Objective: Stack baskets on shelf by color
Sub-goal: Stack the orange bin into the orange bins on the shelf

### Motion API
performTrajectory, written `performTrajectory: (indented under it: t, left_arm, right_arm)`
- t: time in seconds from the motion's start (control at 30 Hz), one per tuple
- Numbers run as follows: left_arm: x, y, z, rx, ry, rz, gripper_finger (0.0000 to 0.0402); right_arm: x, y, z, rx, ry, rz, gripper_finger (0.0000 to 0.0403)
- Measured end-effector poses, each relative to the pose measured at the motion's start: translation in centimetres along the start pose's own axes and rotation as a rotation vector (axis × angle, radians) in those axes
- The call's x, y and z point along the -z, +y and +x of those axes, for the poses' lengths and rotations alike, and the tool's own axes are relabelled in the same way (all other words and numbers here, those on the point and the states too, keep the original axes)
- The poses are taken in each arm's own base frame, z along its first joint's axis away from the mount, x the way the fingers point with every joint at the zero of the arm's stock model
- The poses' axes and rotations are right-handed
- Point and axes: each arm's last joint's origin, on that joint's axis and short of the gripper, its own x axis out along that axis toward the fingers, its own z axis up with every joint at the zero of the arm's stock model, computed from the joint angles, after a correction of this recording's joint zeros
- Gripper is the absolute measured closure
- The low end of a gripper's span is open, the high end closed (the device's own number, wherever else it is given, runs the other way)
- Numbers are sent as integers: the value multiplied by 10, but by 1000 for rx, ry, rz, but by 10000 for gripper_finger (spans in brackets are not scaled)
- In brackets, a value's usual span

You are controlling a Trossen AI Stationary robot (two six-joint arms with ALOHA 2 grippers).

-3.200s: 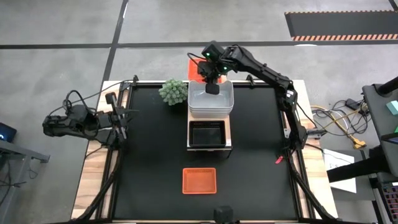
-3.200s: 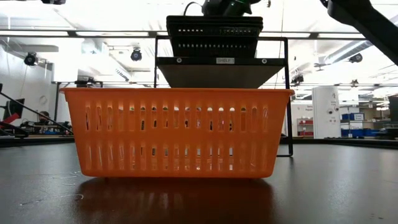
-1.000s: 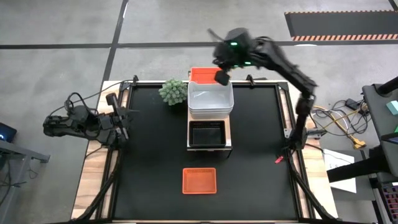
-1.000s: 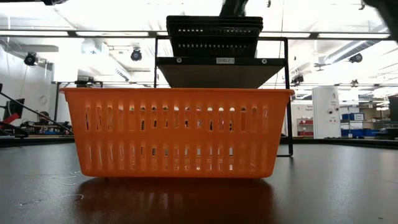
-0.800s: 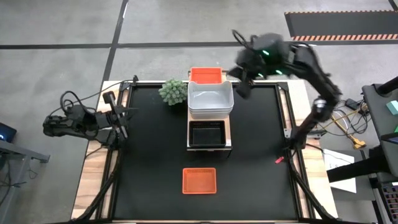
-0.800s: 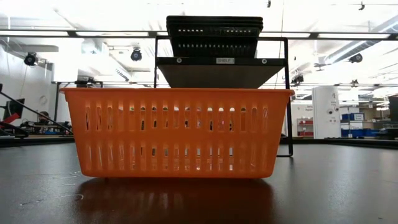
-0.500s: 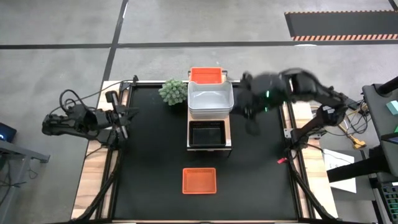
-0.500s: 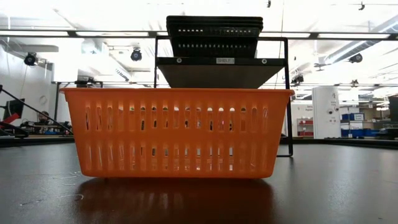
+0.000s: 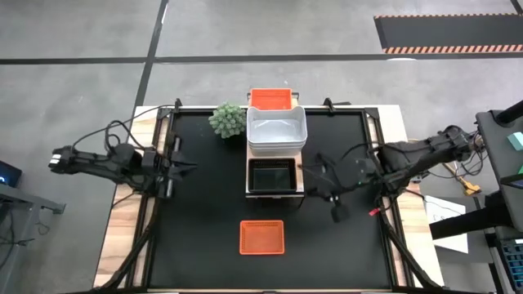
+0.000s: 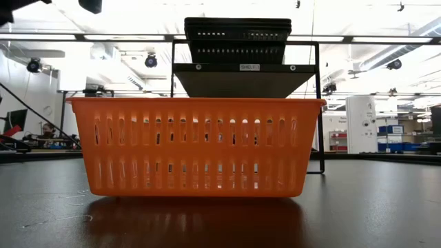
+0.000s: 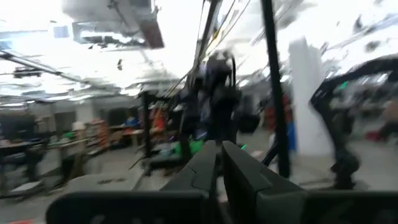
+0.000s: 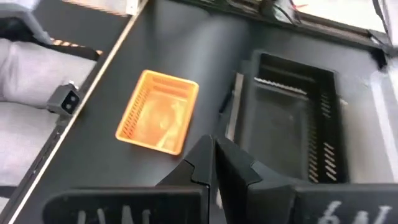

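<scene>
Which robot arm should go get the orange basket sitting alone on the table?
Probably the right. Its pincer hangs over the table just beside the lone orange basket, and its wrist camera already looks at it. The left pincer sits farther off at the table's left edge.

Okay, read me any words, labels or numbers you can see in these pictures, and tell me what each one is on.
"SHELF": small white label on the front edge of the shelf, low view; tiny, so a best reading.
No readable text on the baskets, either arm or the table in any view.

Shelf point(image 9: 300, 175) holding red-orange point(image 9: 270, 99), white point(image 9: 276, 131), black baskets point(image 9: 271, 176), orange basket point(image 9: 261, 237) on table
</scene>
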Motion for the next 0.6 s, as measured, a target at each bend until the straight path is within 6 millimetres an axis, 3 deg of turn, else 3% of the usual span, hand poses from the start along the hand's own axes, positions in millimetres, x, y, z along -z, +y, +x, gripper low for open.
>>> performTrajectory:
  t: [0.13, 0.4, 0.6]
  left_arm:
    - [16, -4, 7, 48, -61, -98, 391]
    - [49, -22, 22, 131, -60, -230, 391]
    - [56, -39, 34, 202, -133, -256, 391]
  right_arm:
    - [12, 17, 14, -44, -56, -68, 394]
    - [11, 44, 29, -66, -61, -135, 394]
    - [11, 78, 54, -64, -63, -240, 394]
